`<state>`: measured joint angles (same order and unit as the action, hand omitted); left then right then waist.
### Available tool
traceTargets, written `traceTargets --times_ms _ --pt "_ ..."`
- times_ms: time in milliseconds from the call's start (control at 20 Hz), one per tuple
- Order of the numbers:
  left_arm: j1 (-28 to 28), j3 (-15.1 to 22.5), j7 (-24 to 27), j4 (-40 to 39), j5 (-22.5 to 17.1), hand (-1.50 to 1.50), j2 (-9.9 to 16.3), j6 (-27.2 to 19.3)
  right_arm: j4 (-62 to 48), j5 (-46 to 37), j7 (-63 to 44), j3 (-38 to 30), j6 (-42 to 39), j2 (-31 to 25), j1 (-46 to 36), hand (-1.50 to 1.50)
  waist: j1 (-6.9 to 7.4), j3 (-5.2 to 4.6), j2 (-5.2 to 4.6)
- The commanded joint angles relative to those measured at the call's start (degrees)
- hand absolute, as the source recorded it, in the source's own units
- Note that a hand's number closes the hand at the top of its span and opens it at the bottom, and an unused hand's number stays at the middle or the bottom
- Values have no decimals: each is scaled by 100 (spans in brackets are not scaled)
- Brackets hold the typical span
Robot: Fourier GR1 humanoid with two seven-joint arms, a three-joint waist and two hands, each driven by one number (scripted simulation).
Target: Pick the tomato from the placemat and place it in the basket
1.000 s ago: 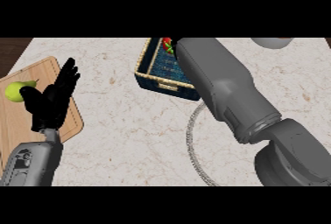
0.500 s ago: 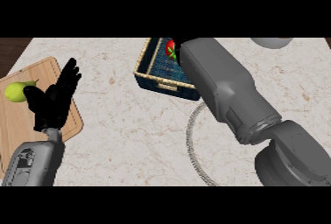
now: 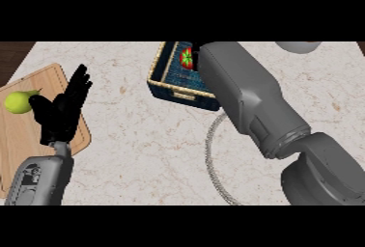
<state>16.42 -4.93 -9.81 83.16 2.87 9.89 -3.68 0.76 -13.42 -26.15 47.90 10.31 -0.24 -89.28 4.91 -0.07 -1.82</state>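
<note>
In the head view, the right forearm (image 3: 249,103) reached over the basket (image 3: 173,87) and hid its own hand, so I could not tell its grasp; the tomato (image 3: 187,57) showed inside the basket beside that arm, seemingly delivered. The left hand (image 3: 63,110) rested open, fingers up, holding nothing, over the wooden board (image 3: 28,135), with a green fruit (image 3: 19,102) just to its left.

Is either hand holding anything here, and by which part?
Left hand is open and holds nothing. The right hand is hidden behind its forearm; the tomato shows inside the basket, hold unclear.
</note>
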Motion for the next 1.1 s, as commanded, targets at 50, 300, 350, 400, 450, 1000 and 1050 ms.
traceTargets --times_ms 50,300,350,400,450,1000,1050 --pt "-76 -79 218 -223 -17 0 52 62 315 385 -58 -450 962 23 -31 -150 -30 -1 4" --pt "-65 -76 49 -72 44 0 -6 -99 412 841 230 -1019 1835 -117 -122 -150 -135 7 43" --pt "-90 -184 31 15 -88 0 181 96 477 1000 200 -1199 1839 -143 -169 -150 -156 7 76" --pt "-28 -75 -186 67 -24 0 72 3 427 1075 82 -1301 1992 -194 -319 -150 -102 8 55" --pt "-22 -267 74 -116 -113 0 172 46 486 1216 188 -1464 2145 -366 -231 -150 -192 5 61" --pt "-512 -443 198 25 -156 0 286 90 1323 1942 750 -2473 2387 -988 669 -150 -507 9 203" --pt "-656 -333 -69 429 -105 0 105 -108 1405 1911 1000 -2463 2164 -1193 949 -150 -489 12 210"
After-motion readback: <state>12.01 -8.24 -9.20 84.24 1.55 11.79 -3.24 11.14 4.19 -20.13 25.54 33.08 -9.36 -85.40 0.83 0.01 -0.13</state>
